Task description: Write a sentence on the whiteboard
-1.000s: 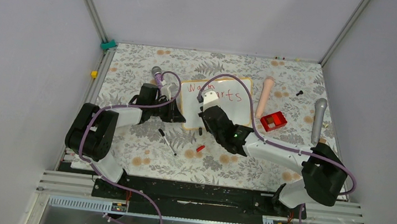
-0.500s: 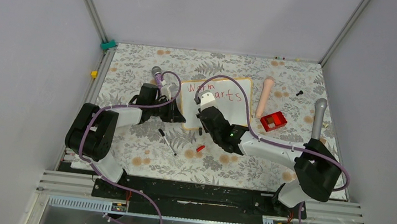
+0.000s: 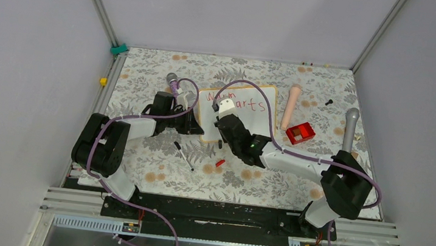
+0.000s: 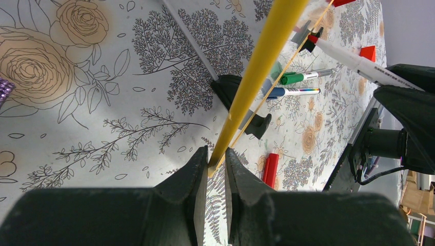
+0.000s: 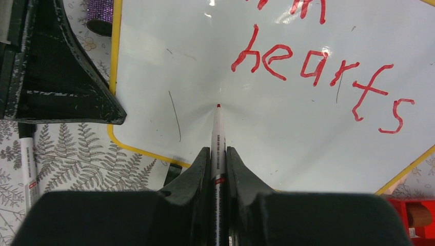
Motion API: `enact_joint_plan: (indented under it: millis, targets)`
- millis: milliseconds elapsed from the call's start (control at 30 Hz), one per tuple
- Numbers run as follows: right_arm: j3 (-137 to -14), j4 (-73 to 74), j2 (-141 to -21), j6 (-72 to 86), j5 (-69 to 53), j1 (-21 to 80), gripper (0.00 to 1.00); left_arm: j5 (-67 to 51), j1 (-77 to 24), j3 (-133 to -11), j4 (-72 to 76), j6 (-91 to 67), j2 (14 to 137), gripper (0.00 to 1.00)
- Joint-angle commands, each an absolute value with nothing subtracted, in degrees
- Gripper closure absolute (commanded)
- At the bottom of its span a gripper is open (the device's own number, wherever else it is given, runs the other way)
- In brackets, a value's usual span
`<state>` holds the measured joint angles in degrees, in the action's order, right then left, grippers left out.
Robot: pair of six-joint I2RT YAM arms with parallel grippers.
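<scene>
The whiteboard (image 3: 259,125) lies tilted on the flowered mat, and its yellowish frame (image 4: 259,61) runs up the left wrist view. My left gripper (image 3: 190,120) is shut on the frame's edge (image 4: 216,157) at the board's left side. The sentence (image 5: 318,69) reads "hearts" in red, under a partly cut-off upper word; in the top view its right end (image 3: 253,106) shows. My right gripper (image 5: 218,156) is shut on a red-tipped marker (image 5: 218,132), whose tip touches the bare white surface below the "h". From above, the right gripper (image 3: 227,125) covers the board's lower middle.
A black marker (image 3: 184,155) and a red cap (image 3: 219,163) lie in front of the board. To its right are a beige cylinder (image 3: 291,105), a red box (image 3: 300,133) and a grey microphone (image 3: 350,132). A purple microphone (image 3: 173,85) lies behind the left gripper. Green and blue pens (image 4: 297,78) lie under the board's edge.
The right arm has shifted slightly left, carrying the marker leftward over the board. The left arm and the board have not moved.
</scene>
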<state>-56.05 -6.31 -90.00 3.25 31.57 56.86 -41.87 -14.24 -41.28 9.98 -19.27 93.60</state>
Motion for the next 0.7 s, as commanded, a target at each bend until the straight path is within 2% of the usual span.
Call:
enact_joint_plan:
  millis: [0, 667]
  targets:
    - [-58.7, -6.7, -90.9, 2.8, 34.3, 56.3, 1.0, -40.2, -13.7, -43.4, 11.4, -18.8, 94.3, 1.0]
    - [-59.8, -6.1, -92.5, 2.2, 30.7, 56.1, 1.0, -40.3, -13.7, -43.4, 11.4, -18.7, 94.3, 1.0]
